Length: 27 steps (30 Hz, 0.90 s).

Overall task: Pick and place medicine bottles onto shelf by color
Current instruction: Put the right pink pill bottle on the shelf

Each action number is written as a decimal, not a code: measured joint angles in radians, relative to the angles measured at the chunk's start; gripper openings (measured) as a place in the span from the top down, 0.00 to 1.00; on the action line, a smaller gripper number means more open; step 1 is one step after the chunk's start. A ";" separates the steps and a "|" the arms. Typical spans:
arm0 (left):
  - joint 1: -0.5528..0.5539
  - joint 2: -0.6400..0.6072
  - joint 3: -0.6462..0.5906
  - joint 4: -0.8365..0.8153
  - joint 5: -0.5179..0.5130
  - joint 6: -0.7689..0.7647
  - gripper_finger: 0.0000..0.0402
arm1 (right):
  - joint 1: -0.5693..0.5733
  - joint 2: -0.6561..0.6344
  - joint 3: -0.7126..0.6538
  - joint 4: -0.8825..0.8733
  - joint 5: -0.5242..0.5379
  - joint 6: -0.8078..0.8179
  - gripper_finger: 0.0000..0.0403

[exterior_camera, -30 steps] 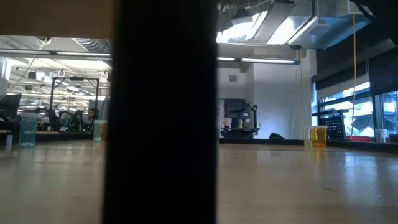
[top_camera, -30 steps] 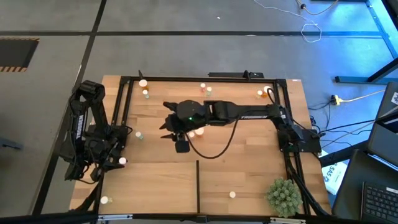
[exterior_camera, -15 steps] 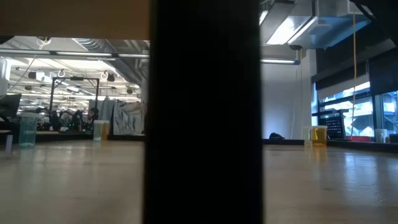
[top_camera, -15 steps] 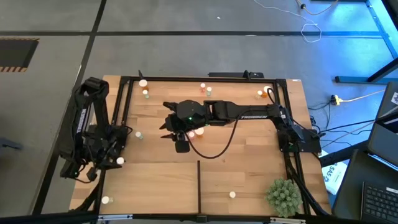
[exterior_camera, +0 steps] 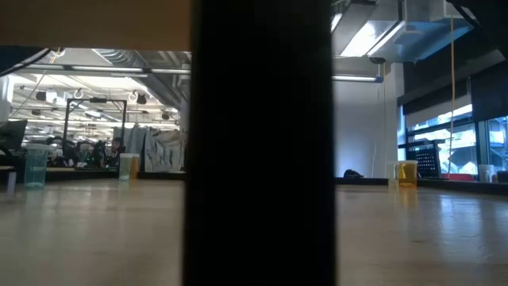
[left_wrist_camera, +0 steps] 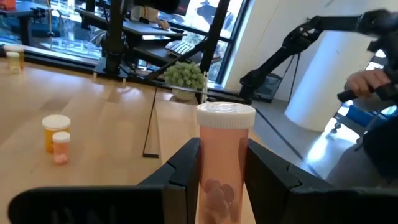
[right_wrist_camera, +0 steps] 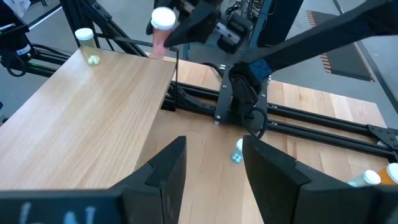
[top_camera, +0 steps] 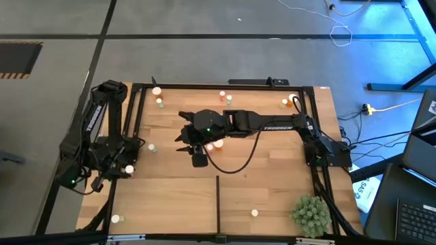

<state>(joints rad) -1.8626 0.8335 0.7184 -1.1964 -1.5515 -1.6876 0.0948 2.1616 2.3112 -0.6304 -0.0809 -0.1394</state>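
My left end effector (left_wrist_camera: 221, 165) pinches a pink medicine bottle (left_wrist_camera: 224, 163) at the left of the high view, above the bench edge. My right end effector (right_wrist_camera: 211, 163) is spread and empty. Next I should carry the bottle to the shelf (top_camera: 170, 204) at the bottom.

A robotics lab: rows of workstations (exterior_camera: 87, 151) under exposed ceiling ducts (exterior_camera: 103, 57).

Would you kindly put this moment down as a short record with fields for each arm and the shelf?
left tool: shut on pink bottle, raised at the table's left edge
pink bottle: white cap, upright between the fingers
right tool: open, empty, over the table's middle
shelf: one bottle left of the divider, one bottle right of it
plant ball: near right corner
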 joint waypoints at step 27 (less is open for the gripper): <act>0.034 -0.238 0.202 0.127 0.174 0.534 0.76 | 0.000 -0.060 0.002 -0.062 0.001 -0.023 0.60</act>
<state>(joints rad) -1.8286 0.5952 0.9207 -1.0692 -1.3774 -1.1536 0.0948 2.1018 2.3131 -0.6924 -0.0804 -0.1624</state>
